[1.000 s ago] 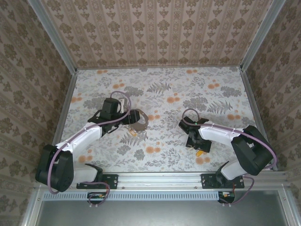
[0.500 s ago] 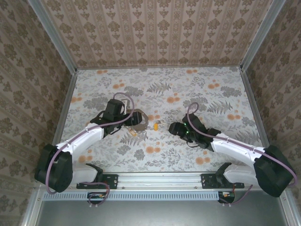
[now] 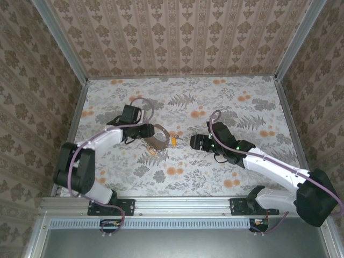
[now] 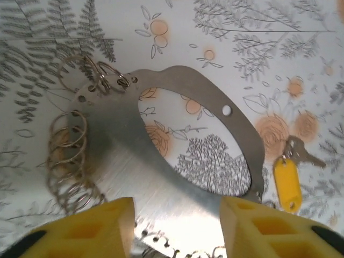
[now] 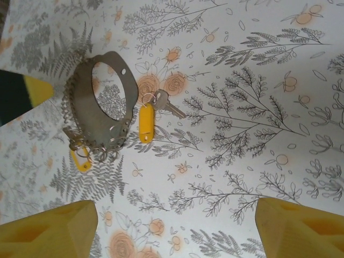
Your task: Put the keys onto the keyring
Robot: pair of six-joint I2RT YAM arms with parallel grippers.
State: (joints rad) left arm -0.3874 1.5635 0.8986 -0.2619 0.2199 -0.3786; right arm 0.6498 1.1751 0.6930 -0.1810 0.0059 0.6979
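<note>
Left hand [image 4: 174, 217] part-open, above the keyring [image 4: 239, 134], not gripping it; right hand [image 5: 174, 209] spread wide, empty, above the key [image 5: 145, 122].

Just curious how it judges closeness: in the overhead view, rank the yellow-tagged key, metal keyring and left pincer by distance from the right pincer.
1. yellow-tagged key, just left of the right pincer.
2. keyring, further left, mid-table.
3. left pincer, at the keyring's far side.

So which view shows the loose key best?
Right wrist: the key lies whole and sharp, tag and blade clear beside the keyring. Left wrist shows it larger but softer, near the frame's right side. Top view gives a yellow speck.
</note>
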